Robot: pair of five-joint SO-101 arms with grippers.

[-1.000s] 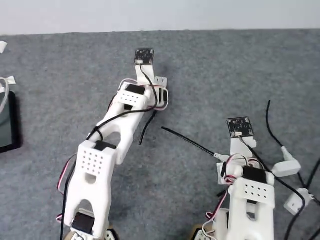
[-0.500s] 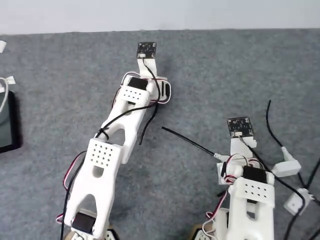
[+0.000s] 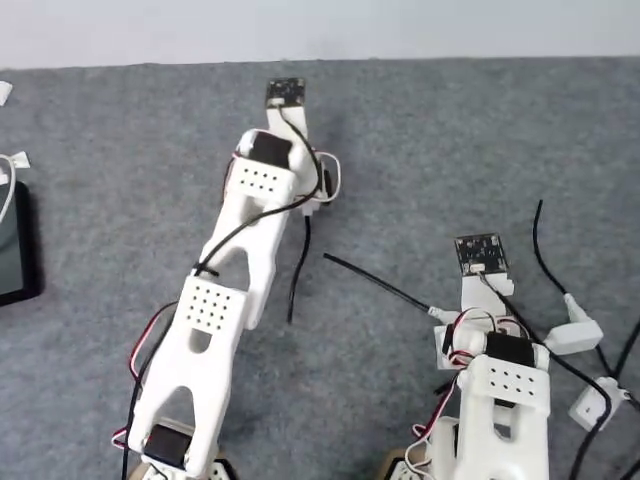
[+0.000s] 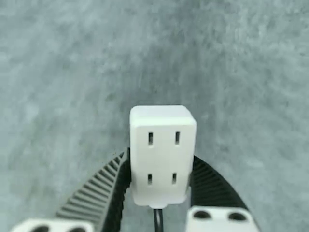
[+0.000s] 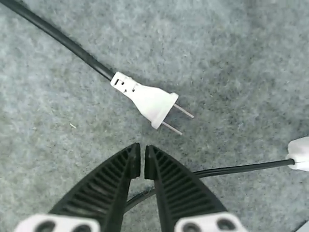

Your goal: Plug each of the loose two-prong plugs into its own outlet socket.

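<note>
a white two-prong plug [image 5: 145, 102] lies flat on the grey desk [image 3: 100, 150], prongs bare, with its black cord [image 3: 375, 283] trailing away from it. the right gripper [image 5: 142, 153] hangs just beside that plug without touching it. its fingers are drawn almost together, with only a thin slit between them and nothing in it. the left gripper [image 4: 159, 169] is well apart from the plug, farther up the desk. it is clamped on a white outlet block [image 4: 161, 150] whose two pairs of slots face the camera, and a cord leaves the block's base. across the right arm [image 3: 505, 390] from the plug, a second white plug [image 3: 578, 335] lies near a white block [image 3: 590, 405].
</note>
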